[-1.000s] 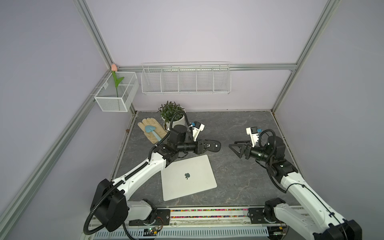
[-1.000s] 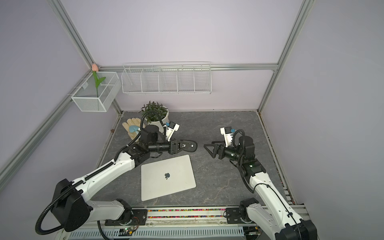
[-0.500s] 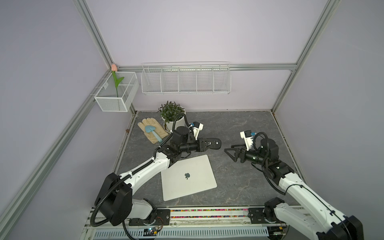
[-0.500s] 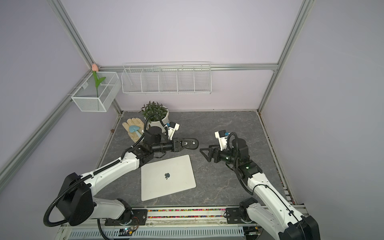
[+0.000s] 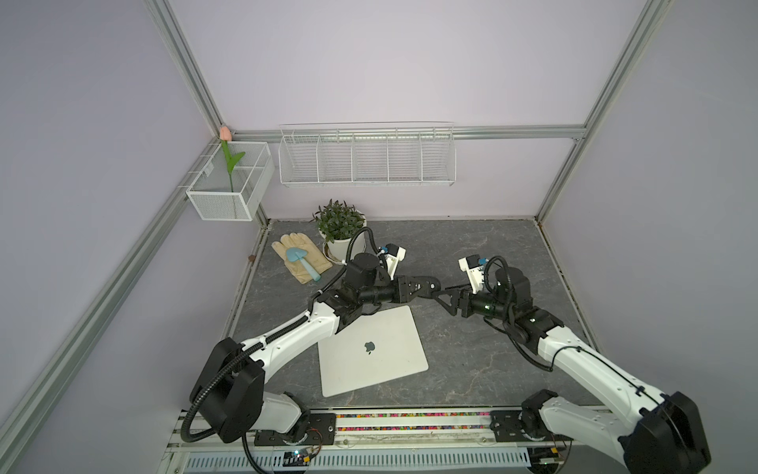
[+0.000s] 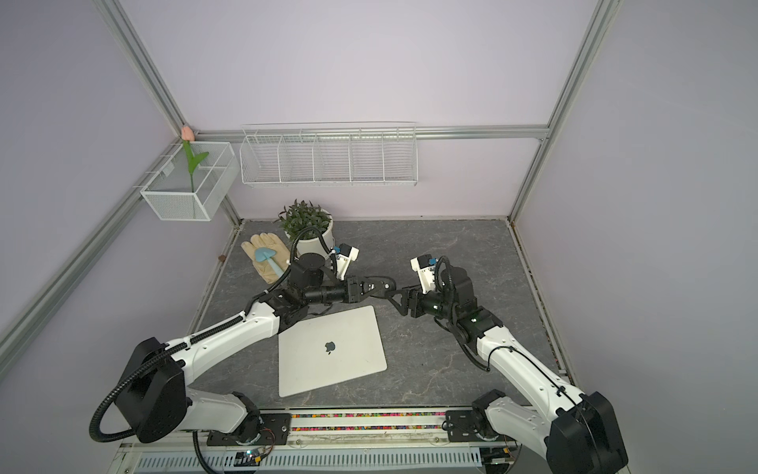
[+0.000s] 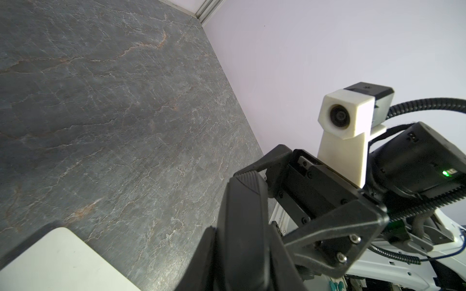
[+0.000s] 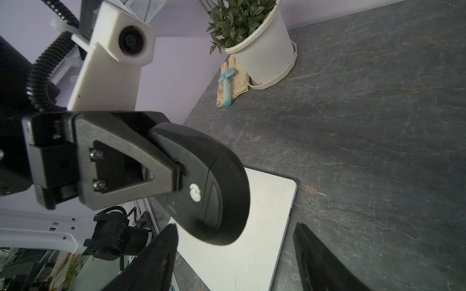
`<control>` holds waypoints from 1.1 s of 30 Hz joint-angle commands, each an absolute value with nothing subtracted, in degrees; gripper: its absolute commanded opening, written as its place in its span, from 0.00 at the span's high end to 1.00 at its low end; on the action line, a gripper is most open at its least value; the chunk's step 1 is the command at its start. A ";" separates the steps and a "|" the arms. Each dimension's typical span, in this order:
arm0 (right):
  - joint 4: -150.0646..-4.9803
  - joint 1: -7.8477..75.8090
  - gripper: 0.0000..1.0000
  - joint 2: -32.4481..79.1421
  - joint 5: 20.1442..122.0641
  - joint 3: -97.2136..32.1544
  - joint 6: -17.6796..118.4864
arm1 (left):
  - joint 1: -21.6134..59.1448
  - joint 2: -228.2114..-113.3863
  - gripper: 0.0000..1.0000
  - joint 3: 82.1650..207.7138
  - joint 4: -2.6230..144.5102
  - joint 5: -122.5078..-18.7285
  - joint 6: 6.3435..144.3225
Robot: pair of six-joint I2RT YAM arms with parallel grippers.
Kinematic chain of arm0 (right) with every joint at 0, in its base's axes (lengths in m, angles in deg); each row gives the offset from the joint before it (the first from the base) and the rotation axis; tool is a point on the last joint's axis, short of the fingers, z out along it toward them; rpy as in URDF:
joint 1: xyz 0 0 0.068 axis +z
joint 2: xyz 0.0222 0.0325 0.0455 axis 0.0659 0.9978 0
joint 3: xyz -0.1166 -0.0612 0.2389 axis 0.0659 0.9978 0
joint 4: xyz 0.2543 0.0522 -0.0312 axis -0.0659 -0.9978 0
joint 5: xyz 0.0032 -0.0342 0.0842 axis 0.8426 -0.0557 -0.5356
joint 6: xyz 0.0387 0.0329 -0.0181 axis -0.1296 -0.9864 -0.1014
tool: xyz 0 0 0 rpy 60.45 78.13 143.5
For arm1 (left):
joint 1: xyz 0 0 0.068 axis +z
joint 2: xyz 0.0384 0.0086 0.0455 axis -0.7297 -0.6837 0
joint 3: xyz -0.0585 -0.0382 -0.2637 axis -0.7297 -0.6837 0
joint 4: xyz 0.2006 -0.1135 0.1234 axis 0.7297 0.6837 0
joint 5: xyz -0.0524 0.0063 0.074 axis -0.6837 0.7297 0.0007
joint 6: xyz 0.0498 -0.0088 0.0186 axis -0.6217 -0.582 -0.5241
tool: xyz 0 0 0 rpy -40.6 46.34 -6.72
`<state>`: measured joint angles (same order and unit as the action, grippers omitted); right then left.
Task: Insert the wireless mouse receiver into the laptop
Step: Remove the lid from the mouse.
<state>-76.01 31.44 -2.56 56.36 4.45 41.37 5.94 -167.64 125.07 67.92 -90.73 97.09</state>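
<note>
The laptop lies shut and flat at the table's front centre; its corners show in the wrist views. My left gripper hovers behind the laptop's far edge, shut on a black computer mouse held on edge. My right gripper faces it, open, fingertips either side of the mouse's free end without touching. The wireless mouse receiver is hidden.
A potted plant stands at the back left. Beside it lies a beige glove with a blue trowel on it. Wire baskets hang on the back wall. Grey table extends to the laptop's right.
The right gripper has travelled left up to the mouse, and its jaws have narrowed somewhat. The left gripper has shifted only slightly, still holding the mouse.
</note>
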 commanded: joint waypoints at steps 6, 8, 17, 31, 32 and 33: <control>-72.13 33.13 0.29 -0.76 58.38 2.14 39.70 | 4.99 -168.03 1.00 125.95 66.02 -90.32 96.99; -71.71 33.13 0.31 -0.66 58.60 1.97 39.56 | 4.57 -168.05 1.00 126.23 66.92 -89.84 96.32; -71.69 33.94 0.37 0.83 58.67 2.03 39.84 | 4.06 -167.86 1.00 126.68 67.22 -89.29 95.83; -71.92 34.67 0.38 1.46 58.25 2.57 41.66 | 3.48 -170.07 1.00 128.16 66.16 -89.94 96.96; -72.03 34.70 0.40 1.45 58.39 2.57 41.77 | 3.45 -170.17 1.00 128.34 66.30 -89.94 96.88; -72.20 34.70 0.41 1.30 58.64 2.61 41.94 | 3.40 -170.25 1.00 128.54 66.42 -89.94 96.81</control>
<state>-73.52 34.13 0.98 58.00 2.97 41.02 4.69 -169.45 125.79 68.08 -88.19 96.66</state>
